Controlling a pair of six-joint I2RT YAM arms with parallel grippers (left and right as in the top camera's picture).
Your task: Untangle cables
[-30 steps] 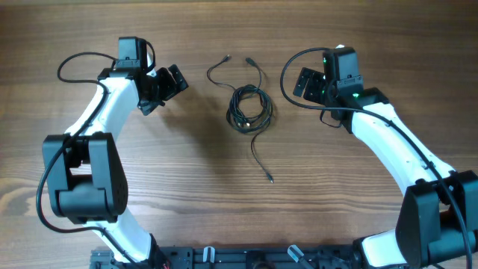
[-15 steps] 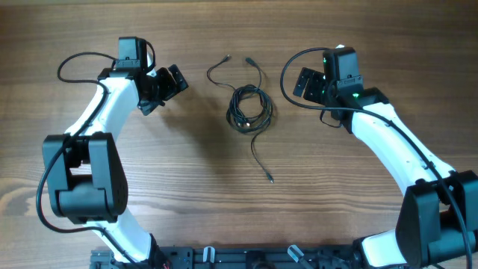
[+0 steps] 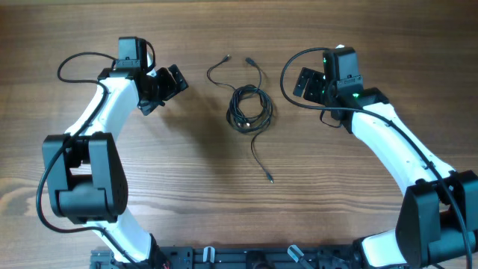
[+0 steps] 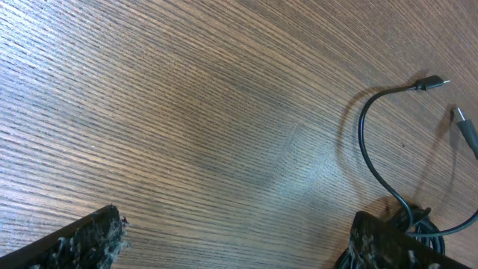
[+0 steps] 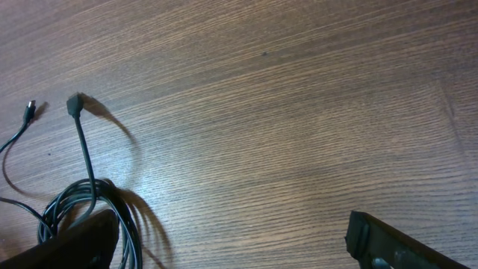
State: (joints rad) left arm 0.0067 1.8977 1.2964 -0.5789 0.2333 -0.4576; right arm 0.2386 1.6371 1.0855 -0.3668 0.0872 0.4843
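The thin black cables [image 3: 248, 109] lie coiled together on the wood table between the arms, with loose ends running up to plugs at the back and one tail trailing toward the front. My left gripper [image 3: 169, 84] is open and empty, left of the coil. My right gripper [image 3: 305, 82] is open and empty, right of the coil. In the left wrist view the coil's edge [image 4: 418, 224] and a curved cable end show at the right, by my right finger. In the right wrist view the coil [image 5: 82, 205] sits at the lower left beside my left finger.
The thicker black robot wires [image 3: 75, 63] loop off each arm. The arm bases and a black rail [image 3: 239, 258] stand along the front edge.
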